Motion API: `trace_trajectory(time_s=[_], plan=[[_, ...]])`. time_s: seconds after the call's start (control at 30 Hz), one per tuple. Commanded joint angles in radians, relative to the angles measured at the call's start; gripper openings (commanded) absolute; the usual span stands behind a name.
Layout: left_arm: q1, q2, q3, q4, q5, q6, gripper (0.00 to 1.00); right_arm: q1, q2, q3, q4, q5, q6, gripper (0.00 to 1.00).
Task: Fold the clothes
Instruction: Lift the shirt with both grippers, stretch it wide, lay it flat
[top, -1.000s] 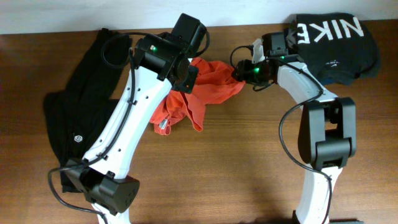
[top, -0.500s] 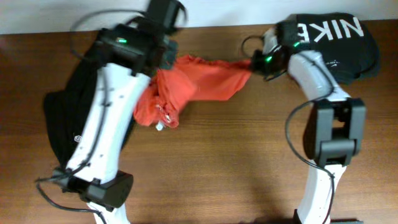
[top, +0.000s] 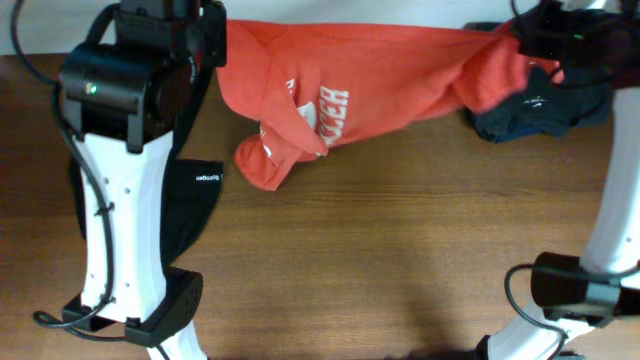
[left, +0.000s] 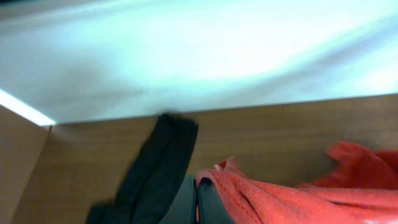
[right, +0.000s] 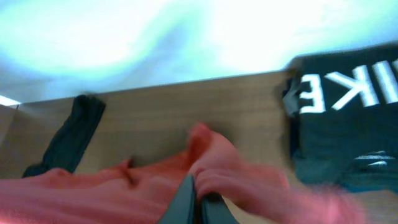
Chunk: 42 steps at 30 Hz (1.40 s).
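T-shirt (top: 380, 70): orange-red with white lettering facing up. You have it strung in the air across the far side of the surface (top: 400, 260), between both claws. A bunched part sags at left-centre; whether it touches the wood cannot be told. Left claw (top: 212, 28): fingers together, clamped on the T-shirt's left edge; its wrist view shows red cloth pinched at the tips. Left arm (top: 110, 200): your white link runs from the base at the near left up to a wrist lifted high at the far left corner, close under the overhead camera. Right claw (top: 522, 38): fingers together, clamped on the T-shirt's right end, with cloth bunched around it. Right arm (top: 610, 220): stretched from the near right base along the right edge, with the wrist lifted at the far right corner. Left black garment (top: 195, 205): on the surface, mostly hidden under the left arm. Right black garment (top: 545, 105): white print, lying on the surface beneath the right claw.
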<state>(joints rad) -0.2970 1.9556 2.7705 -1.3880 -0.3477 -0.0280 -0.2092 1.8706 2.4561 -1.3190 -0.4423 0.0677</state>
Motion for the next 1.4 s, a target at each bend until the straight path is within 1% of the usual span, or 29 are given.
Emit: trace_trajectory(time_s=[0.0, 0.13, 0.23, 0.3, 0.43, 0.6, 0.73, 0.93, 1.07, 1.2, 1.37], plan=[[0.025, -0.053, 0.068, 0.004, -0.069, 0.076, 0.01, -0.062, -0.062, 0.045, -0.047, 0.097, -0.04, 0.04], [0.025, -0.096, 0.085, 0.004, -0.081, 0.126, 0.01, -0.09, -0.145, 0.048, -0.094, 0.104, -0.057, 0.04], [0.025, -0.153, 0.085, 0.011, -0.177, 0.136, 0.01, -0.101, -0.229, 0.048, -0.111, 0.13, -0.066, 0.04], [0.025, -0.18, 0.085, 0.015, -0.208, 0.144, 0.01, -0.101, -0.278, 0.048, -0.116, 0.164, -0.069, 0.04], [0.029, -0.21, 0.085, 0.019, -0.208, 0.159, 0.01, -0.101, -0.343, 0.048, -0.111, 0.193, -0.079, 0.04], [0.069, -0.196, 0.069, 0.011, -0.206, 0.158, 0.0, -0.101, -0.344, 0.048, -0.128, 0.193, -0.08, 0.04], [0.071, -0.228, 0.069, 0.01, -0.207, 0.158, 0.01, -0.101, -0.361, 0.048, -0.153, 0.193, -0.08, 0.04], [0.071, -0.364, 0.069, -0.055, -0.206, 0.157, 0.01, -0.101, -0.462, 0.048, -0.22, 0.193, -0.08, 0.04], [0.071, -0.472, 0.069, -0.102, -0.164, 0.153, 0.0, -0.101, -0.56, 0.048, -0.256, 0.2, -0.08, 0.04], [0.071, -0.563, 0.069, -0.122, -0.127, 0.147, 0.0, -0.101, -0.66, 0.048, -0.289, 0.257, -0.079, 0.04], [0.071, -0.597, 0.069, -0.136, -0.112, 0.146, 0.01, -0.101, -0.721, 0.048, -0.3, 0.275, -0.079, 0.04]])
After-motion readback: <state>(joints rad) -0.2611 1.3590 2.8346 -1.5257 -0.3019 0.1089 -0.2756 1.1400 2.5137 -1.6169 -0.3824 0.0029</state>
